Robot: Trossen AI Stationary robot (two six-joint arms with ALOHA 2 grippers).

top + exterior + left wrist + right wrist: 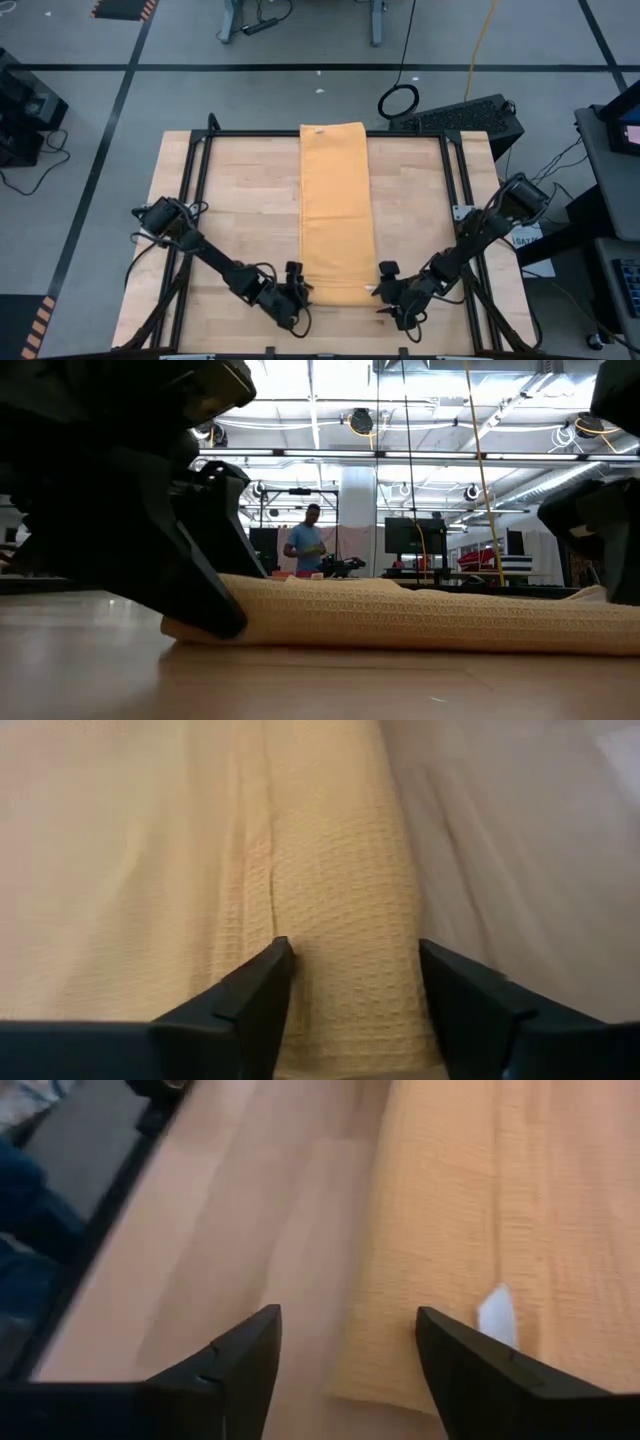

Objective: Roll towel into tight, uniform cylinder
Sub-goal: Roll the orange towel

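Waffle-textured matt cloth towel (337,205) on smooth pale wood table (240,210).

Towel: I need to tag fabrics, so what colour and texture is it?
Mustard-yellow towel, waffle weave; left wrist view shows it best.

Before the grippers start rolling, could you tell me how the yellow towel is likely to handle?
The towel lies limp in a long folded strip, so it will probably sag when lifted. Its waffle weave looks grippy rather than slippery. The rounded near edge may loosen if let go.

wooden table (240,220) – yellow towel (335,210) lying lengthwise.
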